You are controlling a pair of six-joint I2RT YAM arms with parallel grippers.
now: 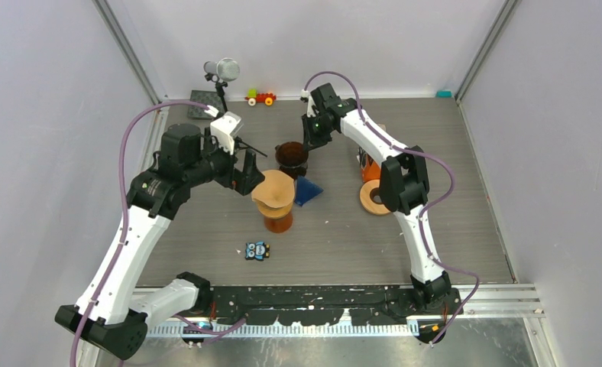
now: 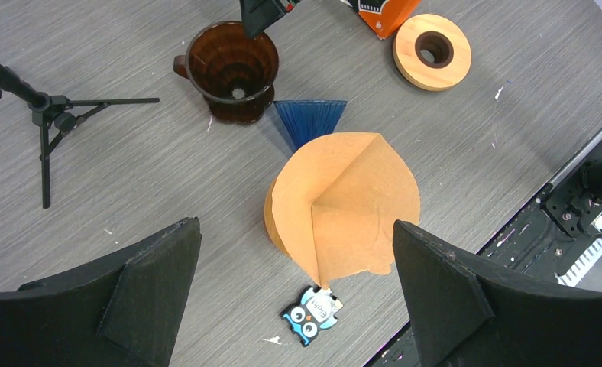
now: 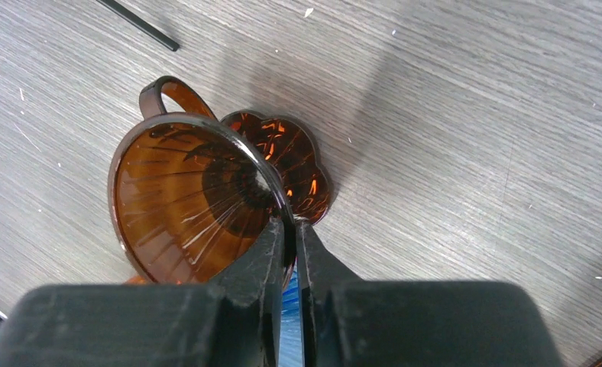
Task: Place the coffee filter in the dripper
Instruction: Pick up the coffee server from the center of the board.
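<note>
The tan paper coffee filter lies open on top of an orange cylinder at mid-table; it fills the middle of the left wrist view. The brown translucent dripper stands just behind it, and also shows in the left wrist view and the right wrist view. My left gripper is open and empty, just left of the filter, its jaws wide apart. My right gripper is shut on the dripper's rim.
A blue fan-shaped piece lies between dripper and filter. A wooden ring and an orange box are to the right. A microphone on a tripod stands at the back left. An owl sticker lies in front.
</note>
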